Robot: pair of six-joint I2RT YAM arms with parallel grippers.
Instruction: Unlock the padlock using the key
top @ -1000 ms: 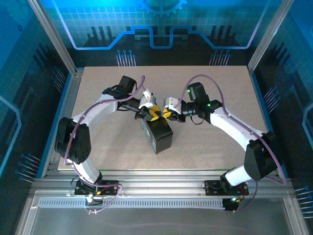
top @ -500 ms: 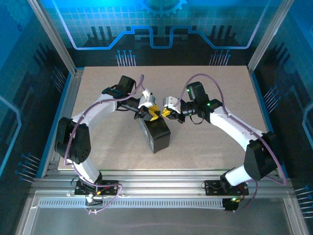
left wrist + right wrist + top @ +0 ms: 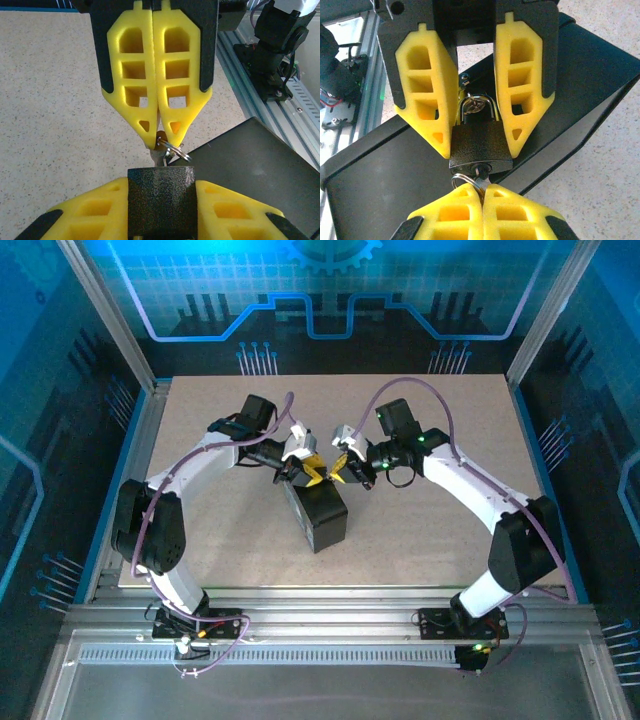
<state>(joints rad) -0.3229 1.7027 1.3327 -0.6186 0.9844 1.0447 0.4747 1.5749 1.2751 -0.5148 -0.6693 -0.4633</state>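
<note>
Key (image 3: pixel 482 173) in padlock (image 3: pixel 481 144), right tool (image 3: pixel 481 189) turned

The padlock (image 3: pixel 481 142) is small, with a dark, rough body and a shiny silver loop on top. Both ends of the loop go down into the body. The lock is up off the table, over the edge of the black box (image 3: pixel 580 100). The jaws of the left gripper (image 3: pixel 479 150) squeeze its two sides. The key (image 3: pixel 482 172) is stuck in the hole at the bottom of the lock, with a thin silver ring (image 3: pixel 462 179) on it. The jaws of the right gripper (image 3: pixel 481 187) are pressed together on the key.
</note>
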